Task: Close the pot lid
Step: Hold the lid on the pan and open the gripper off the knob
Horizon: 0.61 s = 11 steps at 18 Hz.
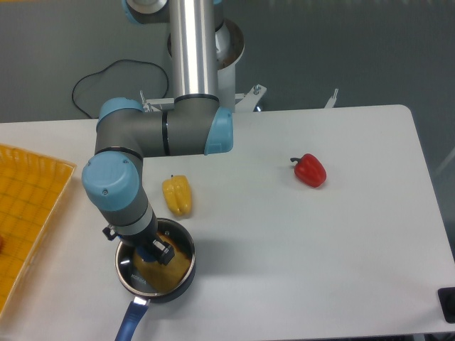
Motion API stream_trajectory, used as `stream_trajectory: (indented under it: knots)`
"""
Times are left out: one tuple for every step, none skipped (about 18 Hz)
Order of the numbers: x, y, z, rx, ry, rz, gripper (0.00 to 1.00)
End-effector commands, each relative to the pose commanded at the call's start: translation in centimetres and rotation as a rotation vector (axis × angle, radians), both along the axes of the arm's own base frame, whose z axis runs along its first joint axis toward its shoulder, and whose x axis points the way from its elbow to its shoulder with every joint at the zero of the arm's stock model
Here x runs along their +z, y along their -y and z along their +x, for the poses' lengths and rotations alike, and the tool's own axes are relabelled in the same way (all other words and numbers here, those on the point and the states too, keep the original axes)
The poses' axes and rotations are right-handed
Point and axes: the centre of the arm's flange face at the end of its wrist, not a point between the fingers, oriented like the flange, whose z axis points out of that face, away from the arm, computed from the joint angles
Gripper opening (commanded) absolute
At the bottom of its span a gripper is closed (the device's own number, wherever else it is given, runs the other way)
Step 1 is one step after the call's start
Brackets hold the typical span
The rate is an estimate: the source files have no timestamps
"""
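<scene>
The pincer grips the blue knob of the round clear glass lid, lying over the small dark steel-rimmed saucepan near the white table's front edge — centre it, then release gently.

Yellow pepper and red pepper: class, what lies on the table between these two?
Nothing: in the camera view the stretch of white table between the yellow pepper and the red pepper is bare.

Arm bent down, gripper jaws seemingly closed.
</scene>
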Motion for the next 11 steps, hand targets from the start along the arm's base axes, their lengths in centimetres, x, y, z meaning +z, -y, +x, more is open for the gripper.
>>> stream_trajectory:
  knots:
    - [-0.03,-0.05,-0.03,0.002,0.000,0.000,0.60]
    - [0.07,-0.03,-0.02,0.002,-0.001,0.001,0.60]
    - [-0.03,-0.04,-0.04,0.002,-0.001,-0.001,0.60]
    - [-0.03,-0.04,-0.04,0.002,-0.001,-0.001,0.60]
    - [-0.03,-0.04,-0.04,0.002,-0.001,-0.001,0.61]
    - [-0.14,-0.06,-0.05,0.002,0.000,-0.002,0.70]
    - [-0.35,-0.09,-0.07,0.002,0.001,-0.005,0.76]
    - [-0.35,-0.09,-0.09,0.002,0.000,-0.005,0.79]
    - [-0.35,-0.09,-0.07,0.002,0.001,-0.005,0.91]
    - [-0.28,-0.12,-0.09,0.002,0.000,-0.003,0.95]
    - [-0.28,-0.12,-0.09,0.002,0.000,-0.003,0.97]
